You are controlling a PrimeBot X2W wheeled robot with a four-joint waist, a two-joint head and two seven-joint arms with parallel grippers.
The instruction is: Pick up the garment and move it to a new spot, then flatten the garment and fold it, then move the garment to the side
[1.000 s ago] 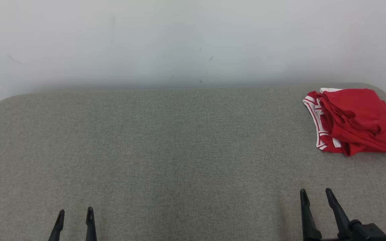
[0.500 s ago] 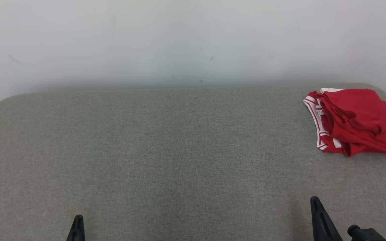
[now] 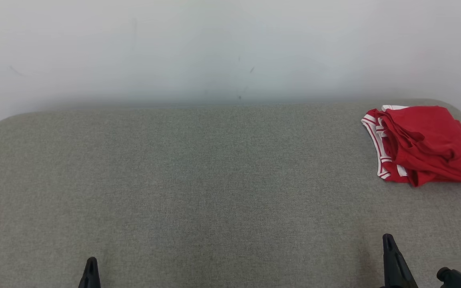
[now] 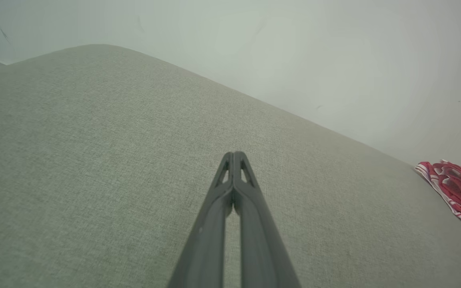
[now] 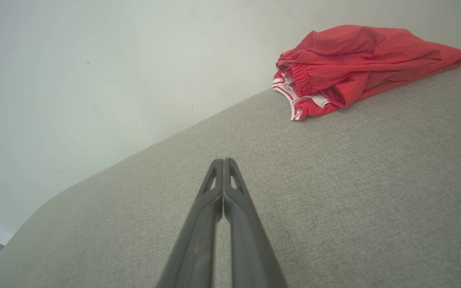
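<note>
The red, white-trimmed garment [image 3: 426, 144] is laid bunched at the grey desk's [image 3: 214, 180] far right corner. Over the desk's near edge, the left pincer [image 3: 91, 262] and right pincer [image 3: 388, 242] are held pressed together, nothing gripped.

Garment [image 3: 426, 144] partly beyond right edge
</note>
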